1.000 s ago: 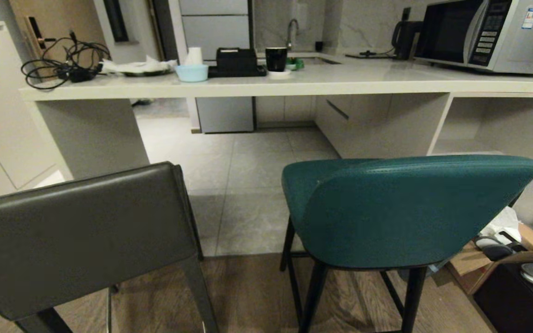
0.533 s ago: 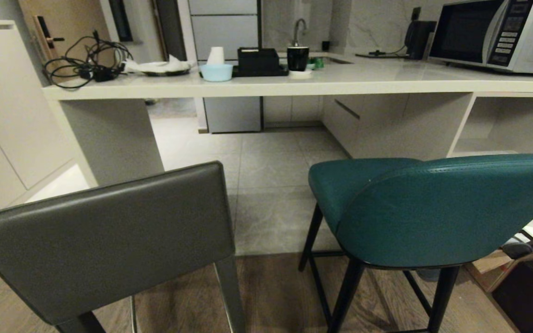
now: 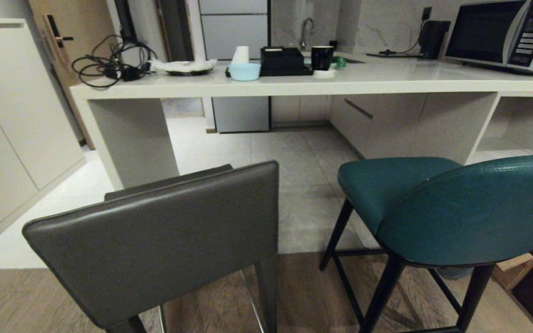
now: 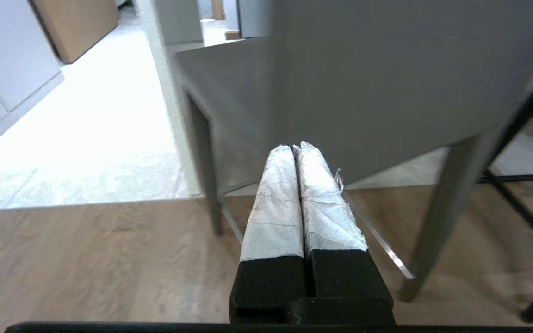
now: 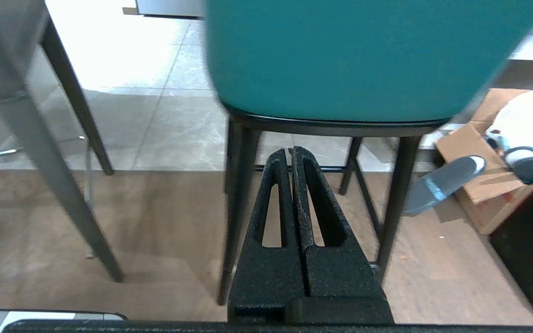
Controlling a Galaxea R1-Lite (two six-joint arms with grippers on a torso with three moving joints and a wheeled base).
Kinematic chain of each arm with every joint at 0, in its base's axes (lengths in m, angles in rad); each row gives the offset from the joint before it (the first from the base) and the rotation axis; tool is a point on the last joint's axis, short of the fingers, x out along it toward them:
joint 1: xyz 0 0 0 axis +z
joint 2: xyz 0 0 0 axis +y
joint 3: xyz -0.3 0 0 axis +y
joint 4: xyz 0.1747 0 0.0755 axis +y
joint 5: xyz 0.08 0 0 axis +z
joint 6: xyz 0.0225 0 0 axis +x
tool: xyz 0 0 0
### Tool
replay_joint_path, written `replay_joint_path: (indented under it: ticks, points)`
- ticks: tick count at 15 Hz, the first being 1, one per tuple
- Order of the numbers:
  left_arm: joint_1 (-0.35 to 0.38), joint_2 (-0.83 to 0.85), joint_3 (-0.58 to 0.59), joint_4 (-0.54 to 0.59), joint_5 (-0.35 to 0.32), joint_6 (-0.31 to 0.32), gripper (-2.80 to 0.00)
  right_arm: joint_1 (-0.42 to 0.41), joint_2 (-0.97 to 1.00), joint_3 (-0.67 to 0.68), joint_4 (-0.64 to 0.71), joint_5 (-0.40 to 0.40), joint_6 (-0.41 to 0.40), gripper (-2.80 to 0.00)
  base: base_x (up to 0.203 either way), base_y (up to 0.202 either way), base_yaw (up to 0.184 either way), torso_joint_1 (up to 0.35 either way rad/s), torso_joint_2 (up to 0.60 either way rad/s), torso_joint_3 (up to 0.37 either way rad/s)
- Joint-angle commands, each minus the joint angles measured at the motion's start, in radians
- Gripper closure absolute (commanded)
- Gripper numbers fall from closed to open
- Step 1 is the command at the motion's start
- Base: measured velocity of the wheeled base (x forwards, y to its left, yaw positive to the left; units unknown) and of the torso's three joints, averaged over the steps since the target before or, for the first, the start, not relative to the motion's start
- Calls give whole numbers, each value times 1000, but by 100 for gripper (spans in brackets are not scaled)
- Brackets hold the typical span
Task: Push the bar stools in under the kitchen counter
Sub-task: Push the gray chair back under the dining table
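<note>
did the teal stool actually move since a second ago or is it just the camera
Just the camera. The teal stool sits further right in the head view, but the kitchen counter and microwave shifted right with it: the camera moved.

The dark grey stool (image 3: 164, 240) at seven o'clock has a plain leather back and matching grey legs. At four o'clock the teal stool (image 3: 461, 208) stands on thin black legs. The kitchen counter (image 3: 294, 85) at twelve o'clock is off-white, carrying black cables (image 3: 109, 64) at eleven o'clock, a pale blue bowl (image 3: 244, 71), a black mug (image 3: 322, 58) and a silver microwave (image 3: 502, 34) at one o'clock. The floor (image 3: 303, 185) is grey tile, then brown wood grain. The left gripper (image 4: 295, 147) has white-wrapped fingers on black bases; the right gripper (image 5: 290, 150) is all black.
</note>
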Motion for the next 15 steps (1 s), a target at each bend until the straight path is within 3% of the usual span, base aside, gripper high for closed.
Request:
replay_joint_path:
  ticks: [1, 7, 15]
  points:
    - [0, 1, 18, 0, -1, 1, 0, 0, 1, 0, 0, 0, -1, 0, 0, 197, -4, 2, 2, -2]
    - [0, 1, 18, 0, -1, 4, 0, 0, 1, 0, -1, -1, -1, 0, 0, 182, -3, 4, 1, 1]
    - [1, 1, 20, -2, 6, -24, 0, 0, 1, 0, -1, -3, 8, 0, 0, 8, 0, 1, 0, 0]
